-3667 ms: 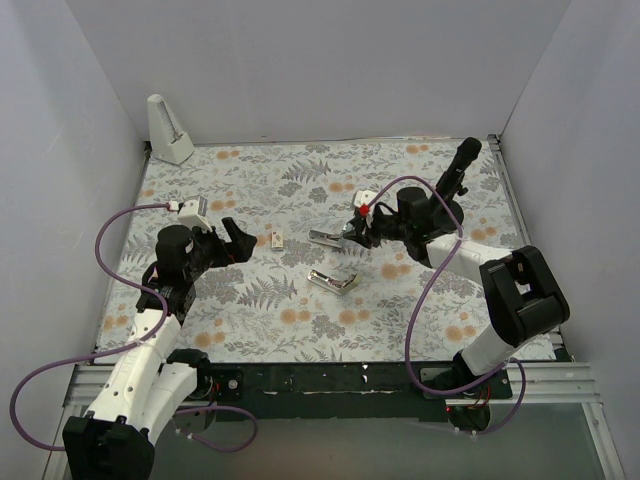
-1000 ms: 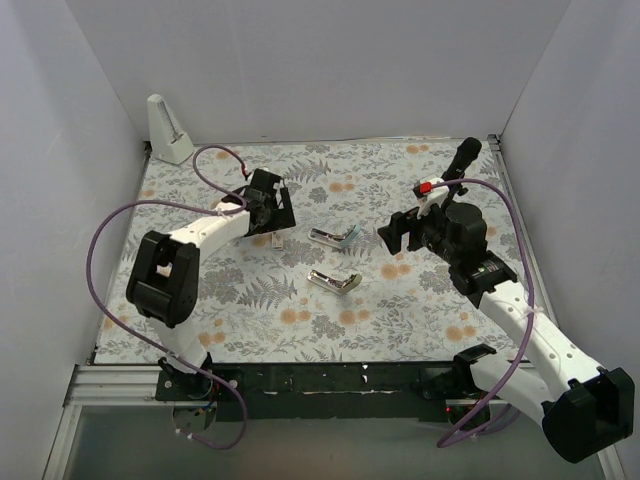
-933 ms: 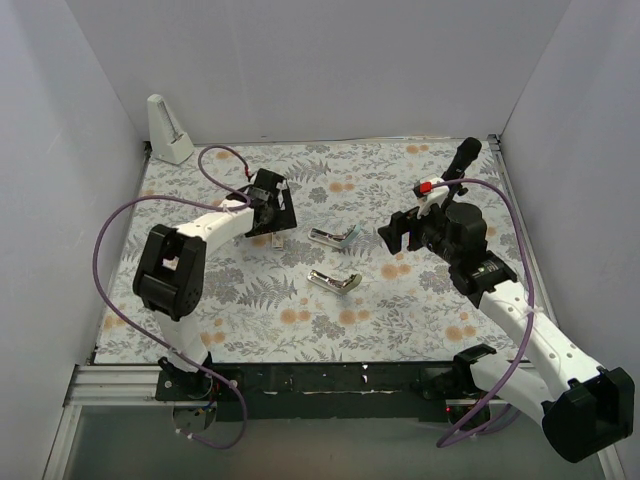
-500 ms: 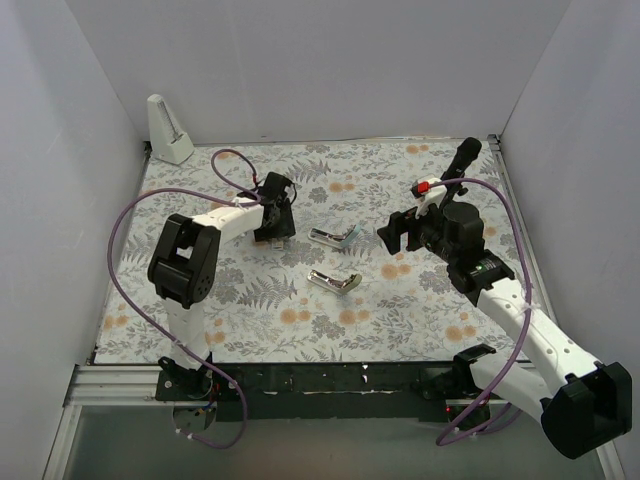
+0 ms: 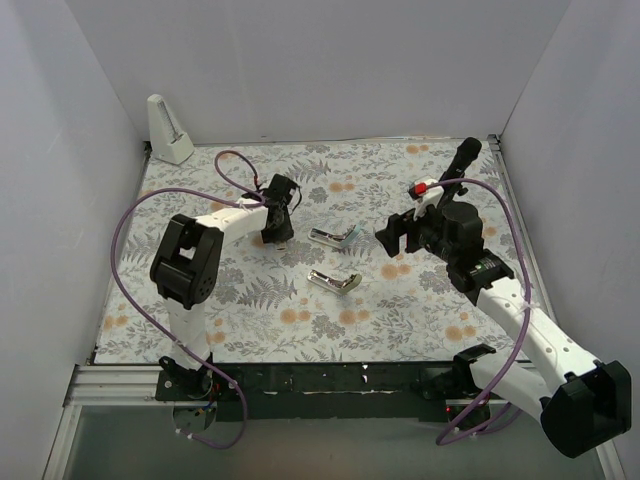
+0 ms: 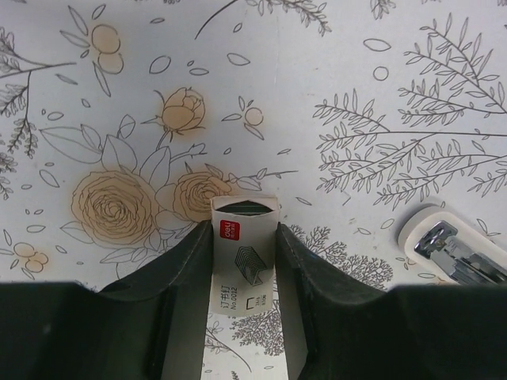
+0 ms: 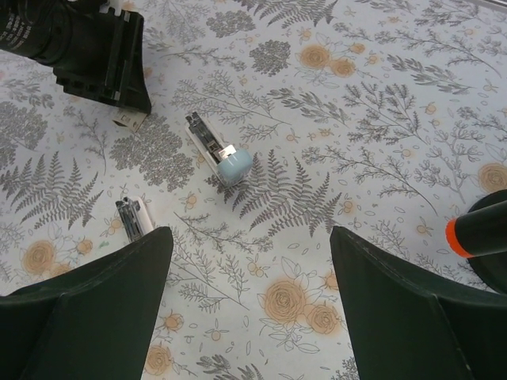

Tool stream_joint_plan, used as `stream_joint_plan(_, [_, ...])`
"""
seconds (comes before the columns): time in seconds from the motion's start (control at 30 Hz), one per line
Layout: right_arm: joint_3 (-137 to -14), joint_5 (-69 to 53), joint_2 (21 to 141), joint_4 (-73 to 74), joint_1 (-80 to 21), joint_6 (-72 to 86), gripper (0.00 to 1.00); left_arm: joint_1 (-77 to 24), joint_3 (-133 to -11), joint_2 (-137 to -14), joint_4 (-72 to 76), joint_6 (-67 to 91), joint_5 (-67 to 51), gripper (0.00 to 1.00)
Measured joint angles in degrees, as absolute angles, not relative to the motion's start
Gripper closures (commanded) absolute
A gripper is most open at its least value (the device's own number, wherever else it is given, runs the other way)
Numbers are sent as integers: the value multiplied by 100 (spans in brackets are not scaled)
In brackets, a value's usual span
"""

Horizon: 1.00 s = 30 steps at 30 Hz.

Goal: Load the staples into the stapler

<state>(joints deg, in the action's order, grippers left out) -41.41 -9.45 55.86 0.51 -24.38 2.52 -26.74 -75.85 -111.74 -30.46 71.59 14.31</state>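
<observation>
On the left half of the flowered mat (image 5: pixel 250 310), my left gripper (image 6: pixel 244 236) has narrowed from wide open onto the tiny beige-white cardboard staple box (image 6: pixel 243 273), its pads against both sides. I judge the box ready to lift. The small light-blue stapler (image 7: pixel 222 154) lies nearby, and my right gripper (image 7: pixel 247 261) gapes empty.

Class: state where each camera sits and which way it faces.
Top external: above and behind, looking down at the table; left arm and right arm show.
Left wrist: on the left arm, facing down at the staple box inside the left claw.
Right wrist: raised, looking down at the stapler; the right claw frames it.
Shared: both wrist views show the stapler.
</observation>
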Motion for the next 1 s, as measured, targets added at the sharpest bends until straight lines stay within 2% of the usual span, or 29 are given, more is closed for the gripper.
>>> stream_joint_plan(0.27, [-4335,-1455,5712,268,-2598,322,11,-2676,-7205,-10796,-3448,8093,1566,83])
stream_joint_plan(0.47, [-4748,-1455,5905,106,-3347,703,11,-2676,-6302,-9629,-3494,9006,1546,83])
stream_joint_plan(0.7, [-5216,-1122,6497,-563,-4464,1380,20,-2676,-5476,-7841,-3218,10359,1463,83])
stream_joint_plan(1.0, [-5037,-543,7577,-1765,-5349,2467,33,-2676,-4707,-6764,-2978,11249,1142,84])
